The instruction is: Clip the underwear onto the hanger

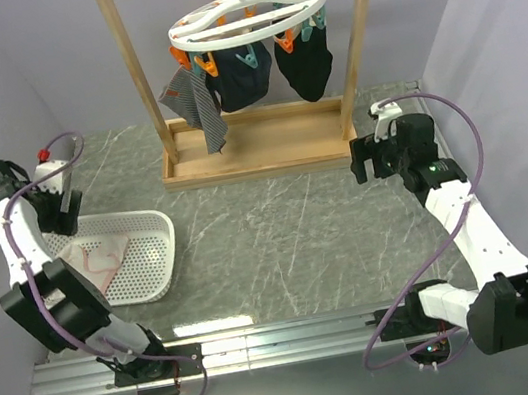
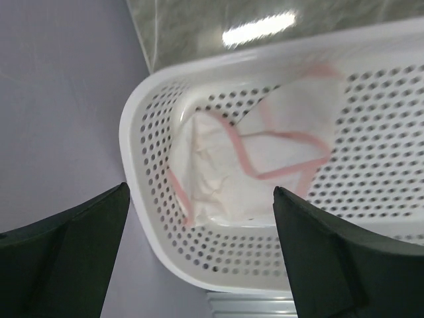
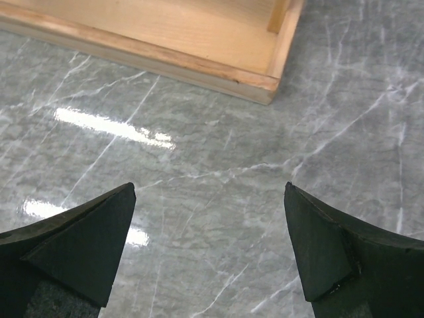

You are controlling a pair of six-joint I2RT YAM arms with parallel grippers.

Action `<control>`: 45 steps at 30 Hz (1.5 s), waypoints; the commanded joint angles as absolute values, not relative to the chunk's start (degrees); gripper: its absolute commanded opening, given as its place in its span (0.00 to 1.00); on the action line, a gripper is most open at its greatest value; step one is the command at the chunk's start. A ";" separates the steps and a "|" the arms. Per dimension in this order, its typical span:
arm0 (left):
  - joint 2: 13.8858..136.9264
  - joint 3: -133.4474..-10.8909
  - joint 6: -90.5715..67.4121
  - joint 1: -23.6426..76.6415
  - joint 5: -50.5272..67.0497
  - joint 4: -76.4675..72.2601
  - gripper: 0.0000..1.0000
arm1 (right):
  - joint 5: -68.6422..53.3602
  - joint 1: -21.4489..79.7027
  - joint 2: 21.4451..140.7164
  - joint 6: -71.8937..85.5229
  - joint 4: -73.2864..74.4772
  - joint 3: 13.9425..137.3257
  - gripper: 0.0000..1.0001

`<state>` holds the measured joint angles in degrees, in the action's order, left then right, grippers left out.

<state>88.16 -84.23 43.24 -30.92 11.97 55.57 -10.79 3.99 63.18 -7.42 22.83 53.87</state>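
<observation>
Underwear (image 2: pixel 265 159) crumpled in white basket (image 2: pixel 142 132), just below and between my left gripper (image 2: pixel 201 199) jaws. Jaws wide open, touching nothing. Looks like pickup step: next, drop in and pinch fabric. My right gripper (image 3: pixel 209 192) also wide, empty, over table (image 3: pixel 218 152). Past both, hanger (image 1: pixel 248 12) up on wooden rack (image 1: pixel 132 77).

Left arm (image 1: pixel 11 250) folded: elbow low near the base, forearm rising along the left side, wrist bent over. Left tool (image 2: pixel 201 192) pointing down, jaws spread wide, gripping nothing. Right arm (image 1: pixel 472 229) reaching forward along the right side, wrist turned inward. Right tool (image 3: pixel 209 187) tilted downward, jaws wide apart, empty.
</observation>
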 commanded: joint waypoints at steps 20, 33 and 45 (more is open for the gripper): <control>99.31 -76.38 59.59 -35.24 5.80 45.88 0.80 | -15.99 4.22 66.80 -9.05 26.63 58.80 1.00; 104.76 -74.18 59.24 -30.94 0.18 41.05 0.50 | -15.29 4.22 67.06 -9.40 27.60 59.33 1.00; 99.06 -79.44 59.86 -29.18 -0.44 45.17 0.00 | -15.64 4.22 66.53 -9.32 27.16 59.24 1.00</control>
<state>104.38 -74.85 59.40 -30.35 -1.39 42.61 -15.73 3.99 67.00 -8.67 27.94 56.27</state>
